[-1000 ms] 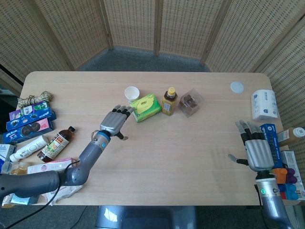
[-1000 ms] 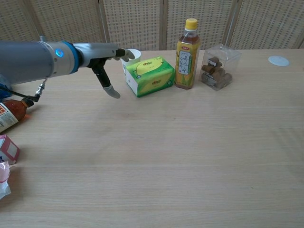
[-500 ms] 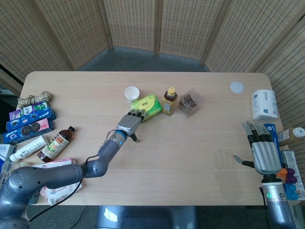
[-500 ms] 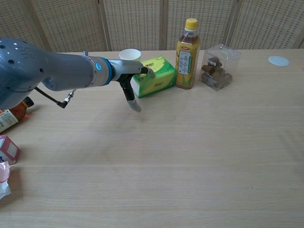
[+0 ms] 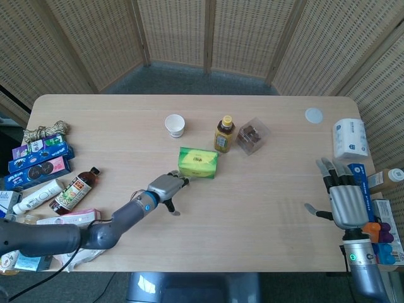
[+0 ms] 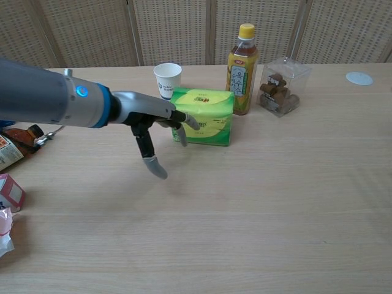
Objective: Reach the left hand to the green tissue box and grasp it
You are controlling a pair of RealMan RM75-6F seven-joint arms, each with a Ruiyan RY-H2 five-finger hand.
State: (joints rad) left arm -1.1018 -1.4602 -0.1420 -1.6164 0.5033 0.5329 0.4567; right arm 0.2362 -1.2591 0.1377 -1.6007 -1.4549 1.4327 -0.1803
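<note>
One pale wooden table (image 5: 252, 208); woven screens (image 5: 208, 31) behind.

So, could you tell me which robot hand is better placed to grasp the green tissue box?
The left robot hand: its fingers are spread right at the green tissue box, at its near-left side. The right robot hand sits open near the table's far right edge, well away from the box.

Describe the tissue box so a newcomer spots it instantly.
Start at the table's middle, where a paper cup, a bottle and a clear box stand in a row. The tissue box lies just in front of them, by the left hand's fingertips. It alone is bright green.
</note>
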